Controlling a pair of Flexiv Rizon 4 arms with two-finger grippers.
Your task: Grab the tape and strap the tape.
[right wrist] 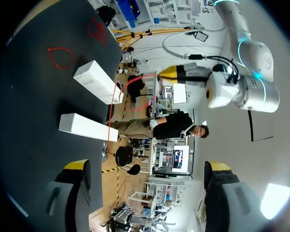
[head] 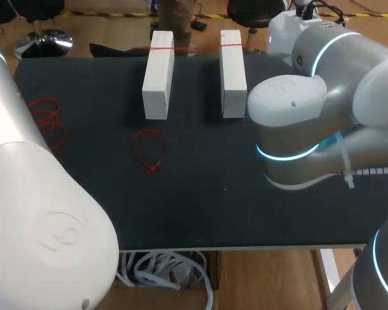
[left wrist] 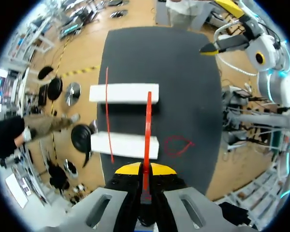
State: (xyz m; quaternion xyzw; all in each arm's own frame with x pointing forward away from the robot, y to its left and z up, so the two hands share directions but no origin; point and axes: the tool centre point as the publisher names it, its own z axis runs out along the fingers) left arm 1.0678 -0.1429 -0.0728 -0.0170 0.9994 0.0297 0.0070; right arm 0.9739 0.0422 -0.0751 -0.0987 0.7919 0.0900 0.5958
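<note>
Two white blocks (head: pixel 158 74) (head: pixel 233 73) lie side by side at the back of the dark table (head: pixel 200 206). A thin red strap (head: pixel 187 47) runs across their far ends. My left gripper (left wrist: pixel 145 169) is shut on a red strap (left wrist: pixel 148 130) that reaches out ahead of it over both blocks (left wrist: pixel 124 93) (left wrist: pixel 124 145). In the right wrist view, the left gripper (right wrist: pixel 176 72) holds the strap (right wrist: pixel 137 81) in the air beyond the blocks (right wrist: pixel 97 81). My right gripper (right wrist: pixel 146 166) stands wide open and empty, off past the table's edge.
A looped red tie (head: pixel 150 148) lies on the table in front of the left block. More red ties (head: pixel 48 119) lie near the left edge. My right arm's bulky elbow (head: pixel 291 129) hangs over the table's right side.
</note>
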